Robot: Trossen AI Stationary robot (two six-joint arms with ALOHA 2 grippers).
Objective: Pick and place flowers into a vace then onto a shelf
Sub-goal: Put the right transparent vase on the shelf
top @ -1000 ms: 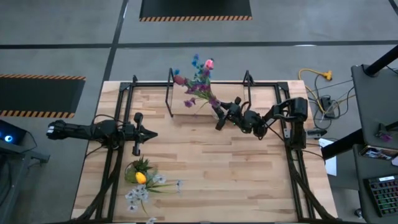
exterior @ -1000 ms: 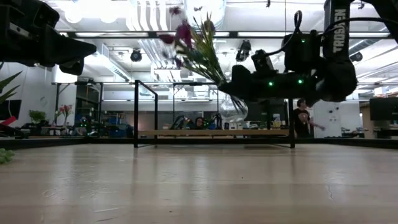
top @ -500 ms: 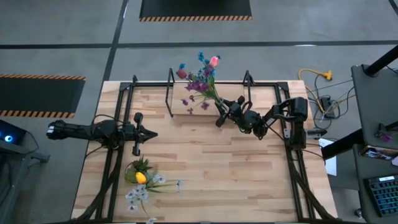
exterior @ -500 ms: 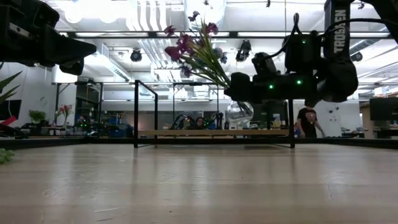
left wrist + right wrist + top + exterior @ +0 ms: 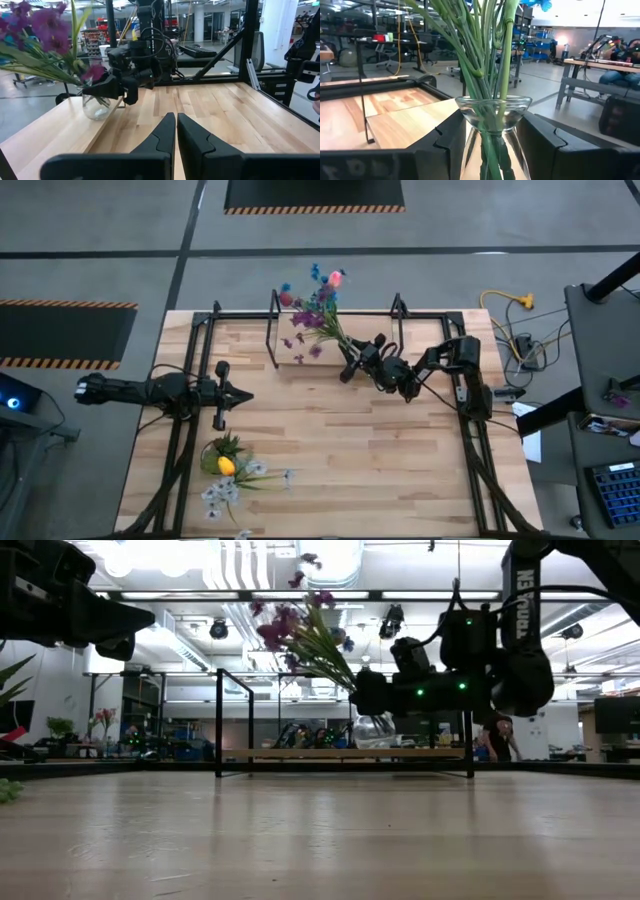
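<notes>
- Workshop racks and benches are seen beyond the wooden tabletop (image 5: 330,450).
- Landmark: the shelf (image 5: 345,753), at the tabletop's far edge.
- The vace (image 5: 375,729) is gripped at its neck by the right pincer (image 5: 347,366), its base at the shelf's board.
- The flowers (image 5: 315,305) stand in the vace, leaning away over the shelf.
- The left pincer (image 5: 176,131) is held closed, well apart from the shelf.

flowers (image 5: 315,305) — purple, blue, pink; green stems | vace (image 5: 492,131) — clear | shelf (image 5: 60,131) — light wood
</notes>
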